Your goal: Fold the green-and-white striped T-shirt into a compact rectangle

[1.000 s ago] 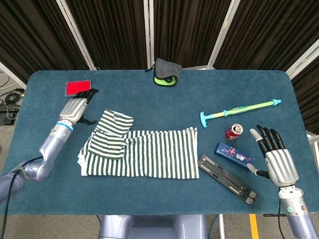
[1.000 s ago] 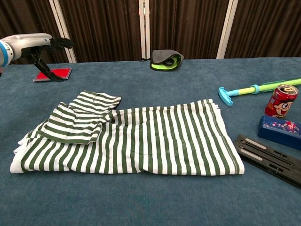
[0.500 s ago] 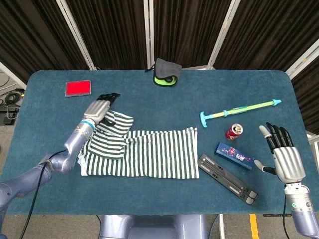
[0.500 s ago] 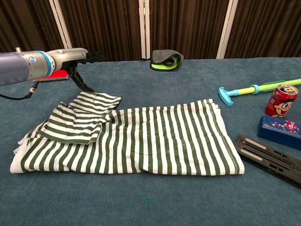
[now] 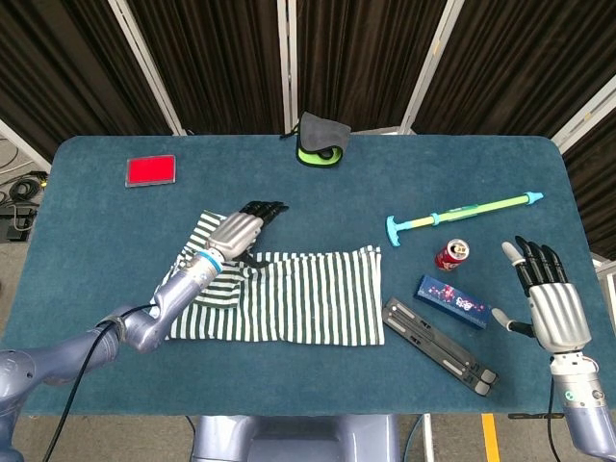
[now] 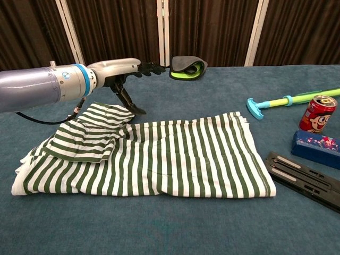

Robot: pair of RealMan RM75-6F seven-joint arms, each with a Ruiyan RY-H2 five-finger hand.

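The left arm (image 5: 159, 308) covers the T-shirt's (image 5: 298, 298) nine o'clock side; the black bar (image 6: 305, 178) runs off frame.

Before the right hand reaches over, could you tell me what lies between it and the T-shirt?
In the head view, a black bar and a blue box lie between the right hand and the T-shirt.

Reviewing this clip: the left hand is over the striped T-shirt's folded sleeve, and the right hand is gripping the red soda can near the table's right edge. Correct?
Not quite. The right hand grips nothing: in the head view it is open, fingers spread, apart from the red soda can. The left hand is over the folded sleeve of the striped T-shirt, as you said.
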